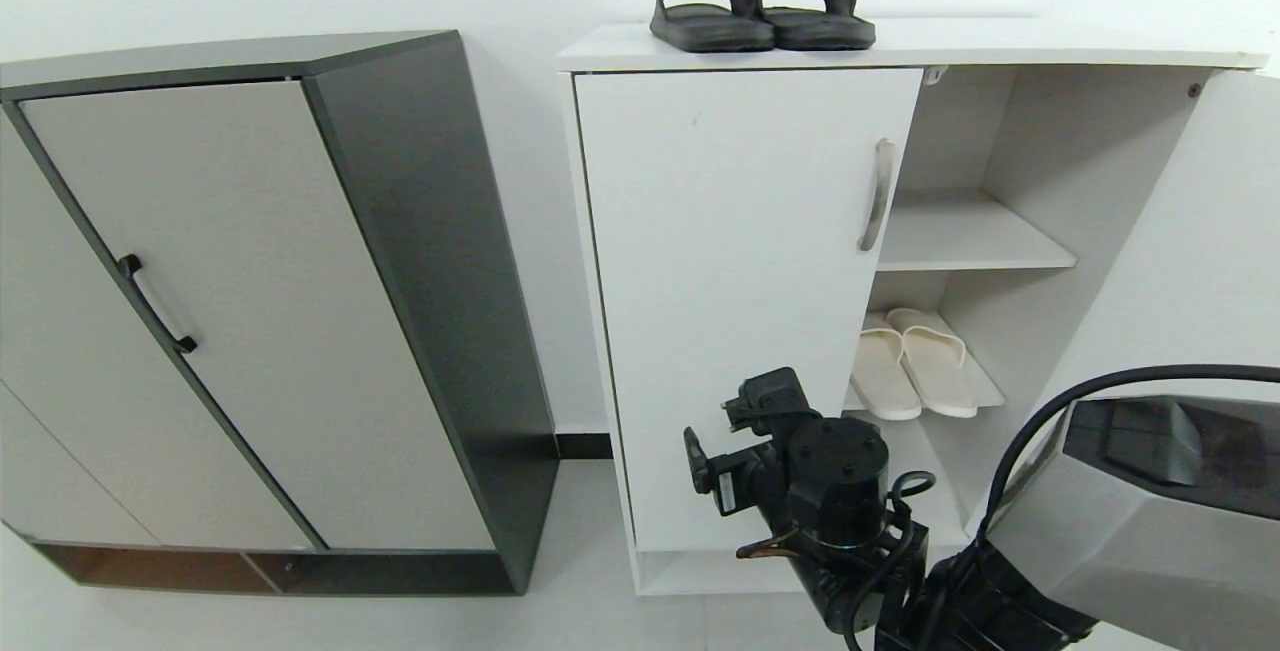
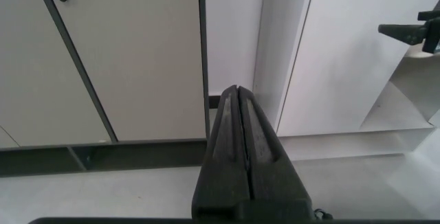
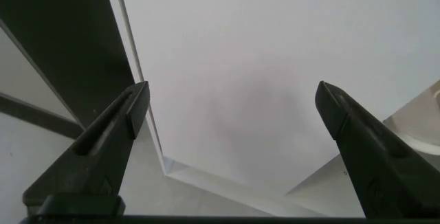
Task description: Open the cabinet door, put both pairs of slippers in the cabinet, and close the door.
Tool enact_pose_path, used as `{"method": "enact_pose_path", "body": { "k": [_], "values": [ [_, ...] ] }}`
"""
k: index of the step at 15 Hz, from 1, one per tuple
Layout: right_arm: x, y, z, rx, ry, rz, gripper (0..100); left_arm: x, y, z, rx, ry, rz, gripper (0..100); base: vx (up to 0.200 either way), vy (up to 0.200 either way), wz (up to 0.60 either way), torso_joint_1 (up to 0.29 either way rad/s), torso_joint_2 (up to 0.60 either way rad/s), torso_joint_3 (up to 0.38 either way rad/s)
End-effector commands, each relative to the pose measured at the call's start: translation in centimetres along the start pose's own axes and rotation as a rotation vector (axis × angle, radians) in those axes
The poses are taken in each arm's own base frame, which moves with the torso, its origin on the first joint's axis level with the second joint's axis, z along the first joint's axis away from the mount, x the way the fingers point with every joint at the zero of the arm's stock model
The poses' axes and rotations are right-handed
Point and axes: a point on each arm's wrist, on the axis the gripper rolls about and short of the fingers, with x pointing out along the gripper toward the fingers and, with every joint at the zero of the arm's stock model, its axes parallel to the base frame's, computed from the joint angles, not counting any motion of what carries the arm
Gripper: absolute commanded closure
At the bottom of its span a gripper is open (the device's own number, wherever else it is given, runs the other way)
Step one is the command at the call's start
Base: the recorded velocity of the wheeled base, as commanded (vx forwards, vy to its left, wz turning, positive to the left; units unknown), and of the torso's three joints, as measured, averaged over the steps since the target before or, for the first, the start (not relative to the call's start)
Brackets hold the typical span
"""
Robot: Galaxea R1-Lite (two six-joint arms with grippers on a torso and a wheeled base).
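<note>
Right gripper [image 3: 234, 93], jaws wide apart and empty, faces the white cabinet's [image 1: 1000, 43] closed door [image 1: 740, 281]. Left gripper [image 2: 237, 93] is pressed closed, holding nothing. Black slippers [image 1: 762, 6] sit atop the cabinet and cream slippers [image 1: 915, 363] on its lower shelf, both pairs lying lengthwise front-to-back.

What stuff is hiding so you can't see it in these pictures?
Head view: the closed door hides the left half inside the white cabinet.
Head view: the open door runs off the right edge.
Head view: the grey cabinet is cut off at the left edge.
</note>
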Motion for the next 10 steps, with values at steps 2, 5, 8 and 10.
{"method": "enact_pose_path", "body": {
  "k": [2,5,8,10],
  "values": [
    [0.11,0.09,-0.43,-0.006,0.008,0.001,0,0.01,0.00,0.01,0.000,0.001,0.000,100,0.000,0.000,0.00,0.002,-0.16,-0.164],
    [0.10,0.16,-0.48,-0.007,0.010,0.002,0,0.01,0.00,0.01,0.000,0.001,0.001,100,0.000,0.000,0.00,0.032,-0.24,-0.351],
    [0.05,0.19,-0.51,-0.011,0.011,0.002,0,0.01,0.00,0.01,0.000,0.001,0.000,100,0.000,0.000,0.00,0.059,-0.56,-0.357],
    [0.03,0.18,-0.55,-0.012,0.012,0.002,0,0.00,0.00,0.01,0.000,-0.001,0.001,100,0.000,0.000,0.00,0.115,-0.47,-0.342]
  ]
}}
